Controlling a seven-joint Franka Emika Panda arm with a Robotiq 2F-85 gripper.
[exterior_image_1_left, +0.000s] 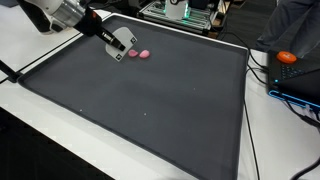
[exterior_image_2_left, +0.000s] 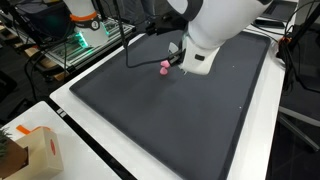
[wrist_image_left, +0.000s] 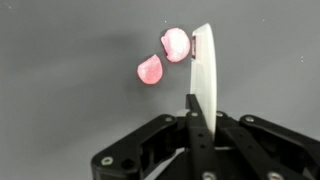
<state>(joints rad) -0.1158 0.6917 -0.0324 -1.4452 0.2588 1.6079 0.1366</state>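
Panda arm (exterior_image_2_left: 215, 30) reaching over a dark mat (exterior_image_1_left: 150, 110) that covers most of a white bench (exterior_image_2_left: 110, 160). The jaws are clenched on a thin white plate: in the wrist view it shows edge-on as one pale, narrow blade on the centre line, with the fingertips (wrist_image_left: 203, 40) pointing toward the top of the frame and the black linkage spreading out below.

Two small pink pieces (exterior_image_1_left: 143, 53) lie side by side on the mat near its far edge in an exterior view, just beside the jaws and clear of the mat's border. In the wrist view the rounder piece (wrist_image_left: 176, 44) sits against the left side of the plate, and it cannot be told whether the two actually touch. The teardrop piece (wrist_image_left: 150, 70) lies just beside it, lower and further left, well clear of the blade. Both pieces rest flat on the mat, neither lifted nor gripped. From the opposite side both pink pieces show, one just above the other beside the wrist housing.

Surroundings: an orange object (exterior_image_1_left: 288, 57) off the mat among cables, and a cardboard box (exterior_image_2_left: 35, 150) on the bench corner
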